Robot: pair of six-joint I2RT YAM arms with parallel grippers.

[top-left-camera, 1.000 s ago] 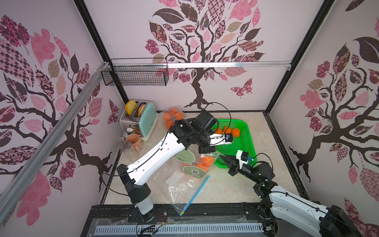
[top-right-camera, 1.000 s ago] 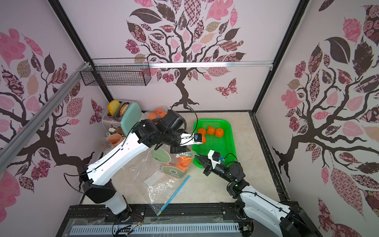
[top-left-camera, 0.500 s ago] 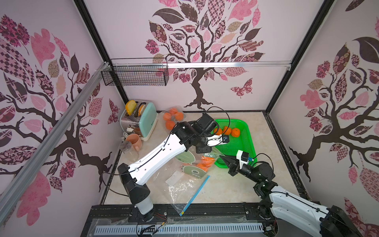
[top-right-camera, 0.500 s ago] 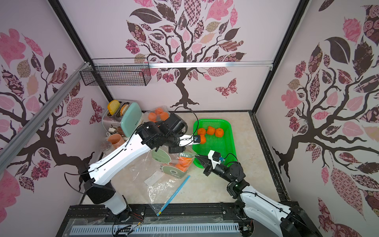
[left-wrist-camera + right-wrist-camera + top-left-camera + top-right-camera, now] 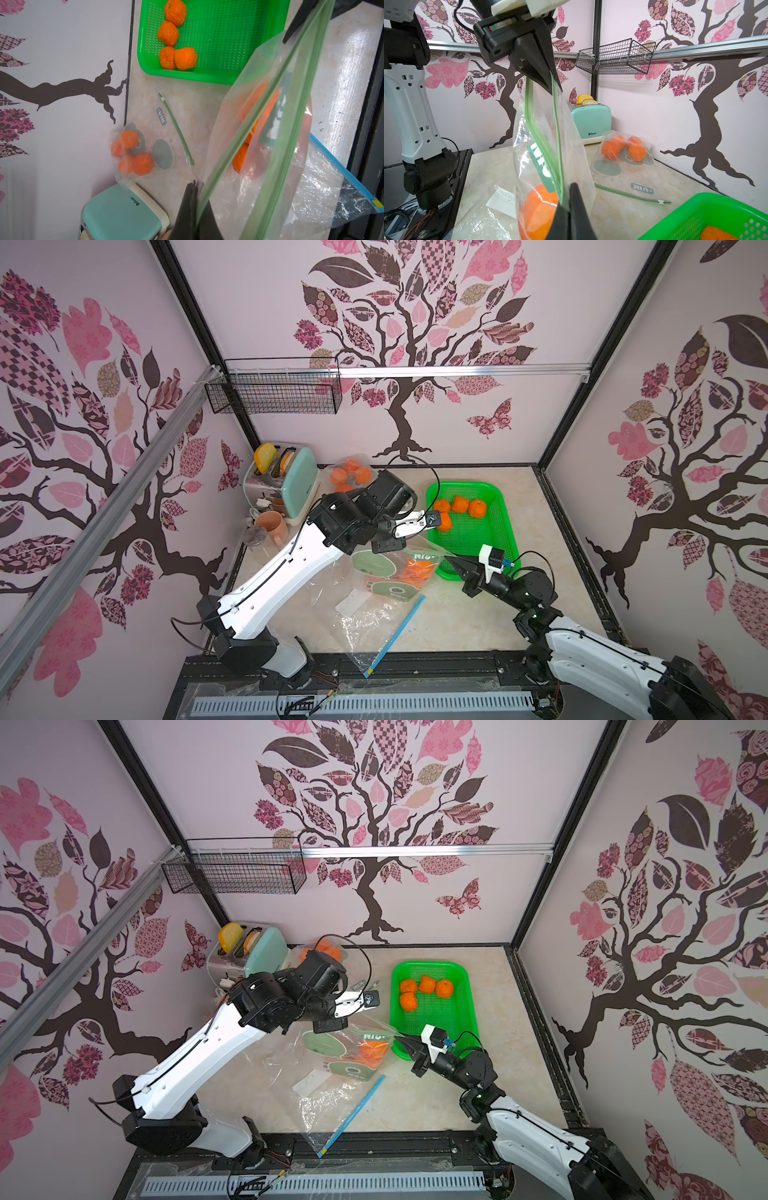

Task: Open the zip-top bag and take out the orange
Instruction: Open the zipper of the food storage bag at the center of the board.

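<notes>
1. Left jaws, open a second ago, are now closed on the upper zip edge of the zip-top bag (image 5: 544, 116)
2. Right jaws pinch the same green zip strip lower down
3. The bag mouth is stretched between both jaws
4. The orange (image 5: 537, 209) is inside the bag, below the left jaws, just beside the right jaws

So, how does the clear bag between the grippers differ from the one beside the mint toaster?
The clear green-zipper bag is stretched between left gripper and right gripper; the clear bag by the mint toaster lies on the table. Its zipper lies as one strip; the held bag's is partly parted. Both hold oranges.
</notes>
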